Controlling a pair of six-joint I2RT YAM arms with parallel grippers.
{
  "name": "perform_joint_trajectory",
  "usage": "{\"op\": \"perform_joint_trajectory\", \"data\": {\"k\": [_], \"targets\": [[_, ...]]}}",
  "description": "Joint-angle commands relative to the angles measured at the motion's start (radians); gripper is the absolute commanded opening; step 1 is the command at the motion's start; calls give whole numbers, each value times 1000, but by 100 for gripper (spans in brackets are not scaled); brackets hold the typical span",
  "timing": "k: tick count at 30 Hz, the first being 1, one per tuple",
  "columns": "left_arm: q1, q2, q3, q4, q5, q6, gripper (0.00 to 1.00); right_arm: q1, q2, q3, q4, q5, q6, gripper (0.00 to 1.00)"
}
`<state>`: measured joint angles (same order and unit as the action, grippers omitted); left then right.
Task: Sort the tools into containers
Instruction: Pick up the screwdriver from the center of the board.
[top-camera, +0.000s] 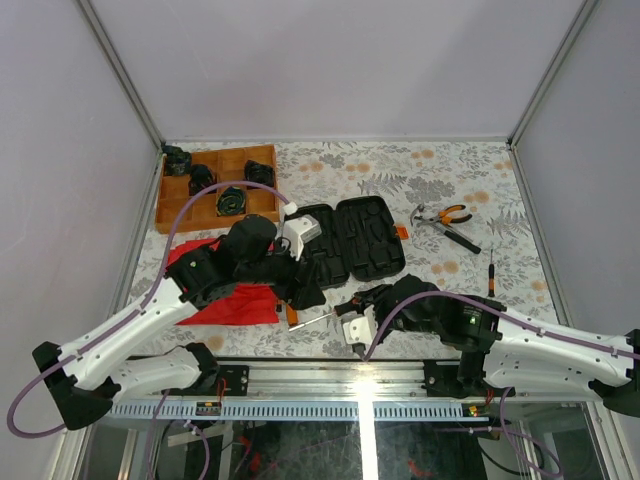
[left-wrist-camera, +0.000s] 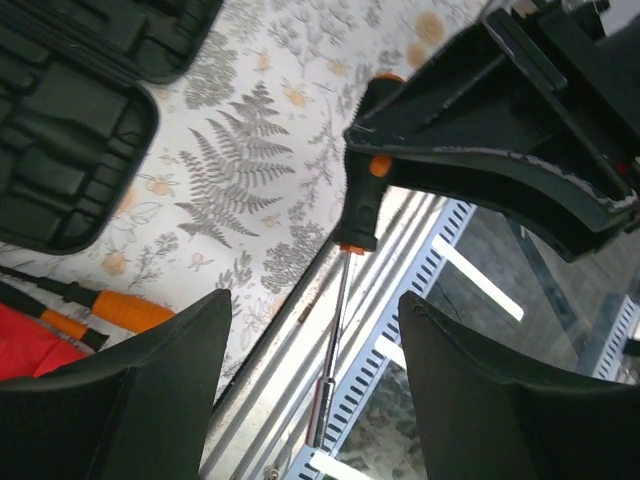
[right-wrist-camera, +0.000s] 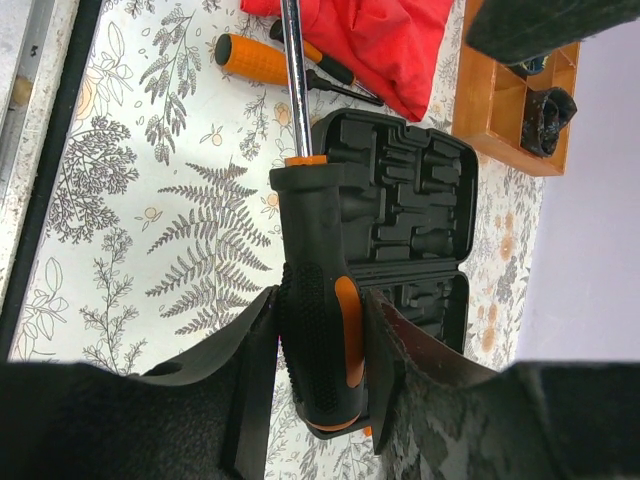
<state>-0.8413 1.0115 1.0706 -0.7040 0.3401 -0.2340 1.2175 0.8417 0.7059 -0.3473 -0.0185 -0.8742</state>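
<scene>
My right gripper (right-wrist-camera: 322, 345) is shut on the black-and-orange handle of a screwdriver (right-wrist-camera: 318, 300); its metal shaft (right-wrist-camera: 292, 70) points left over the table. In the left wrist view that shaft (left-wrist-camera: 335, 335) hangs between the two fingers of my left gripper (left-wrist-camera: 315, 385), which stands open and touches nothing. The black case (top-camera: 350, 240) lies open mid-table, its moulded slots showing. Two orange-handled screwdrivers (right-wrist-camera: 255, 60) lie beside the red cloth. Orange-handled pliers (top-camera: 442, 216) and a slim screwdriver (top-camera: 490, 275) lie right of the case. Both grippers (top-camera: 305, 296) (top-camera: 362, 302) meet at the front centre.
A red cloth (top-camera: 225, 290) lies crumpled left of the case, under my left arm. The compartmented wooden tray (top-camera: 180, 205) with dark objects stands at the back left. The metal rail (top-camera: 330, 375) runs along the table's near edge, nearer the front than the held shaft.
</scene>
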Motion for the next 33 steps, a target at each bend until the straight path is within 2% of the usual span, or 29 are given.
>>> {"op": "perform_joint_trajectory", "data": {"k": [1, 10, 16, 25, 33], "targets": [[4, 13, 11, 15, 159, 60, 65, 5, 1, 51, 30, 26, -46, 0], [2, 16, -25, -25, 102, 35, 62, 5, 15, 79, 68, 44, -70, 0], [-1, 49, -38, -34, 90, -12, 54, 5, 70, 149, 7, 61, -90, 0], [-37, 81, -57, -14, 129, -27, 37, 5, 103, 237, -74, 50, -107, 0], [-45, 66, -83, 21, 121, -43, 11, 5, 160, 258, -65, 55, -96, 1]]}}
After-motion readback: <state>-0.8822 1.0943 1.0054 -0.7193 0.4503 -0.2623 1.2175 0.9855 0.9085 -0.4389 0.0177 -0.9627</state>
